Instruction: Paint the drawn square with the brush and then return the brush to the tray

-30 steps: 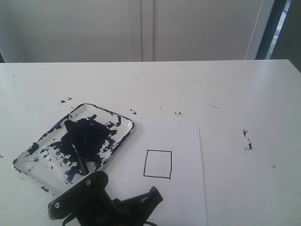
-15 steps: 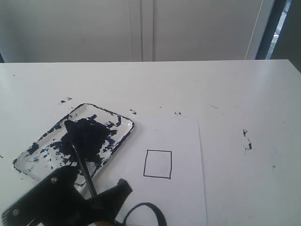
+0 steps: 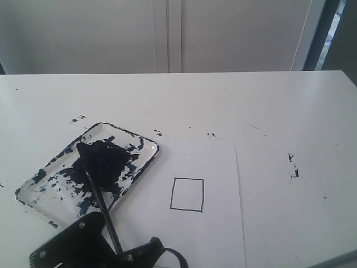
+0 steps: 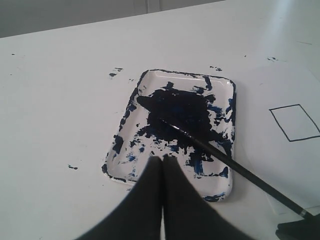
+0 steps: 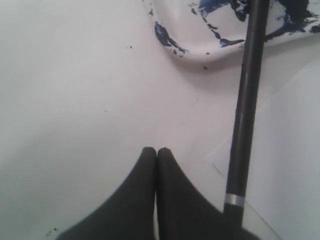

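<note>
The long black-handled paintbrush (image 3: 99, 201) rests with bristles in the white paint-smeared tray (image 3: 146, 146) and handle over its near rim, seemingly ready for picking, while the left tool (image 4: 162, 159) and the right tool (image 5: 156, 150) are both pressed together, empty.

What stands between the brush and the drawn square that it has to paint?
Nothing visible does. The brush lies with its bristles in the tray, and only bare paper lies between it and the drawn square.

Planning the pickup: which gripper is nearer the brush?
Right. The right gripper sits shut close beside the brush handle; the left gripper hangs farther off, high above the table.
</note>
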Tool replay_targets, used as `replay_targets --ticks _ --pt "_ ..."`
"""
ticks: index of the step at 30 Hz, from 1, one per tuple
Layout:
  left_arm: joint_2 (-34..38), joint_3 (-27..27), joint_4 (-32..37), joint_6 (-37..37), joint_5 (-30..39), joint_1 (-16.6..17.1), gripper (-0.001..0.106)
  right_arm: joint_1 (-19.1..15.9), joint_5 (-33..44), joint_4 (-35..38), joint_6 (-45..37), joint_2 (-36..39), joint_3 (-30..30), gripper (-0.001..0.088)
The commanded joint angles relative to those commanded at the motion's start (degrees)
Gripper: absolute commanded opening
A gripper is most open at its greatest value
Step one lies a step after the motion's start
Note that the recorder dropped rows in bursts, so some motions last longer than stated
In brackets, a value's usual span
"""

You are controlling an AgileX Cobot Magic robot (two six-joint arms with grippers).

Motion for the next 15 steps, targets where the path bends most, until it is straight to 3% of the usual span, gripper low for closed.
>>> replay_targets --ticks 15 --pt "0.0 0.0 0.0 0.0 -0.1 0.0 0.0 -6.08 1.93 0.0 -4.39 0.0 0.0 0.0"
